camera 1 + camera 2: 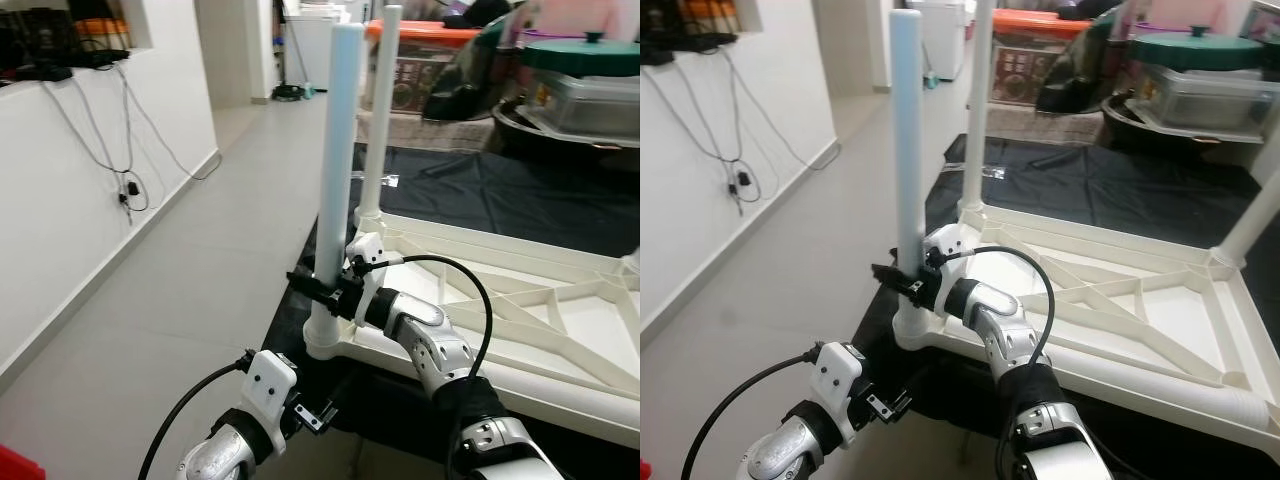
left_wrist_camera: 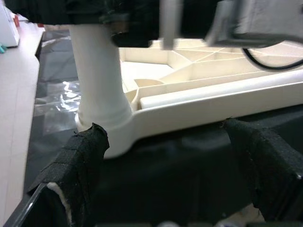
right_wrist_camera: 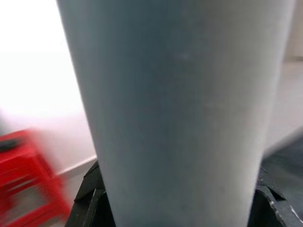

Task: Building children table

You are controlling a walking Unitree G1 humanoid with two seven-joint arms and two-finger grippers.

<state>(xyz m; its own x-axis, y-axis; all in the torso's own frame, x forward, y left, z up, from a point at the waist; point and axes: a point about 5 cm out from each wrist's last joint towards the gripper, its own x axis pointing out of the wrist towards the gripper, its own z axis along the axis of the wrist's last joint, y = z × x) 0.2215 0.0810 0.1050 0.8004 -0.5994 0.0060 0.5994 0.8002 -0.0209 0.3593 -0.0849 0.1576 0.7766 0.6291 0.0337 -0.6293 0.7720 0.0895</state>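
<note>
Black floor sheet (image 1: 520, 200), right end effector (image 1: 325, 287) grasping table leg (image 1: 338, 150), left end effector (image 2: 165, 165) released

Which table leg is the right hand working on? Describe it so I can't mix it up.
On the upturned white tabletop, find the corner nearest the robot. The leg standing upright there is white; the right hand grips it just above its socket. The other legs are white too.

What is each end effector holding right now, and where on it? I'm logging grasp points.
The right end effector clamps the near table leg low down, just above its socket in the upturned tabletop. The left end effector holds nothing.
</note>
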